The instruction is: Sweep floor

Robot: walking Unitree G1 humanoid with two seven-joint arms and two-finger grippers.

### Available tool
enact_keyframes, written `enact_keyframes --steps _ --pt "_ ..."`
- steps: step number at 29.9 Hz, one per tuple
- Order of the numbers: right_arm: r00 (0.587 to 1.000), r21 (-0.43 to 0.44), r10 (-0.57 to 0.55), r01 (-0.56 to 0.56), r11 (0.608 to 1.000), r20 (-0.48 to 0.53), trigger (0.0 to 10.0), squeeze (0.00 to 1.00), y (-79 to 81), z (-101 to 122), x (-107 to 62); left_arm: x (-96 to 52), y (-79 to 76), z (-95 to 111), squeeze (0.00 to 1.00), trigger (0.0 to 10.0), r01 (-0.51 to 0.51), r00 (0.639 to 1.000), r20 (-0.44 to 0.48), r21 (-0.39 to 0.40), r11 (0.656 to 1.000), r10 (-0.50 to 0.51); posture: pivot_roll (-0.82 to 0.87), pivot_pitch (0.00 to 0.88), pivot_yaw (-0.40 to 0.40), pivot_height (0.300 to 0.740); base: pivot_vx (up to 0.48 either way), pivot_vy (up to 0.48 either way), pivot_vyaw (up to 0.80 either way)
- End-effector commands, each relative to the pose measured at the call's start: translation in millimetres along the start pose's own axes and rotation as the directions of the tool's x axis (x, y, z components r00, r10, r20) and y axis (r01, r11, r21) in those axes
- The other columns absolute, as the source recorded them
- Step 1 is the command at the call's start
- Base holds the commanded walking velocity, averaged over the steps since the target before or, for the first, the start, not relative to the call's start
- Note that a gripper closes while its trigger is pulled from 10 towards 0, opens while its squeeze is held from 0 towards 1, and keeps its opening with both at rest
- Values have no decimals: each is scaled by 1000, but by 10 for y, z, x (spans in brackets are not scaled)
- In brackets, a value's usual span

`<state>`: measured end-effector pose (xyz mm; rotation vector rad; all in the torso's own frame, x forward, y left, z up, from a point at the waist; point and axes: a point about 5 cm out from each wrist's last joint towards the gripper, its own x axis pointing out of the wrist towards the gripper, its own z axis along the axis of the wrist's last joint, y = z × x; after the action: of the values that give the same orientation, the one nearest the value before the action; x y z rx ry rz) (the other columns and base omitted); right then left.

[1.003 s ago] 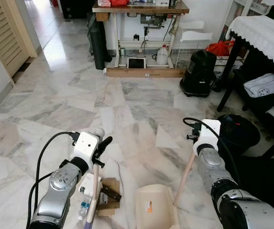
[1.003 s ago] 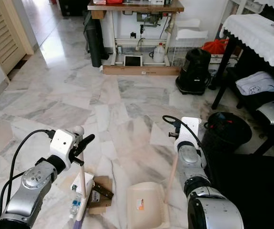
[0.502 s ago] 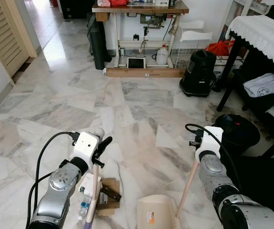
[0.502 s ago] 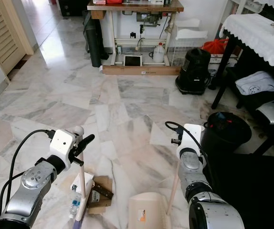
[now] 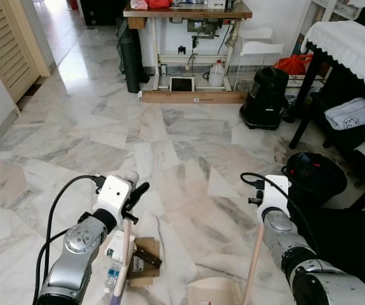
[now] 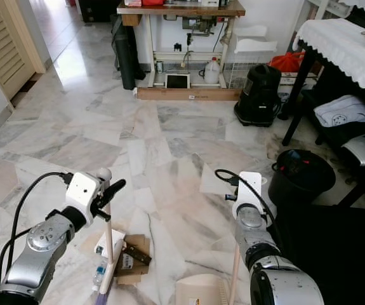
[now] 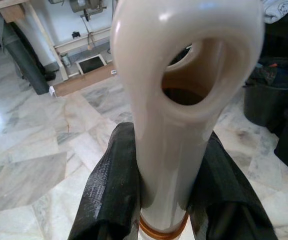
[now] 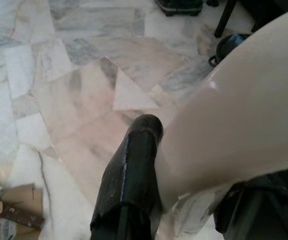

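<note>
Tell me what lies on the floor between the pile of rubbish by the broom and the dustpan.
In the left eye view, only bare marble floor separates the rubbish pile beside the broom from the dustpan.

Black vacuum (image 5: 265, 98), sewing table (image 5: 185, 11) (jug (image 5: 216, 74) beneath), black bin (image 5: 313, 176)
</note>
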<state>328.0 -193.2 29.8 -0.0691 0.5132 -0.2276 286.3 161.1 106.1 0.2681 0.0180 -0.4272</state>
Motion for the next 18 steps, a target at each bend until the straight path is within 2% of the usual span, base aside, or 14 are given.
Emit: enact_keyframes --steps 1,3,5,13,16,18 --pt "992 -3 7 -8 1000 -126 10000 0 14 -176 -20 52 15 68 0 10000 11 1000 26 7 1000 -11 63 0 -4 740 0 0 0" --pt "985 39 15 -8 999 -175 10000 0 16 -220 -27 57 15 66 0 10000 12 1000 26 6 1000 -12 63 0 -5 740 0 0 0" --pt "980 44 24 -16 999 -196 10000 0 15 -232 -28 58 16 64 0 10000 13 1000 26 4 1000 -13 63 0 -5 740 0 0 0" --pt "976 79 51 -35 996 -213 10000 0 50 -188 -20 60 12 60 0 10000 16 1000 23 3 1000 -16 61 0 -6 740 0 0 0" --pt "985 103 60 -43 994 -165 10000 0 70 -95 -4 62 6 64 0 10000 17 1000 25 3 1000 -17 61 0 -6 740 0 0 0" --pt "996 141 63 -54 988 -59 10000 0 87 68 16 65 9 68 0 10000 14 999 28 5 1000 -15 60 0 -5 740 0 0 0"
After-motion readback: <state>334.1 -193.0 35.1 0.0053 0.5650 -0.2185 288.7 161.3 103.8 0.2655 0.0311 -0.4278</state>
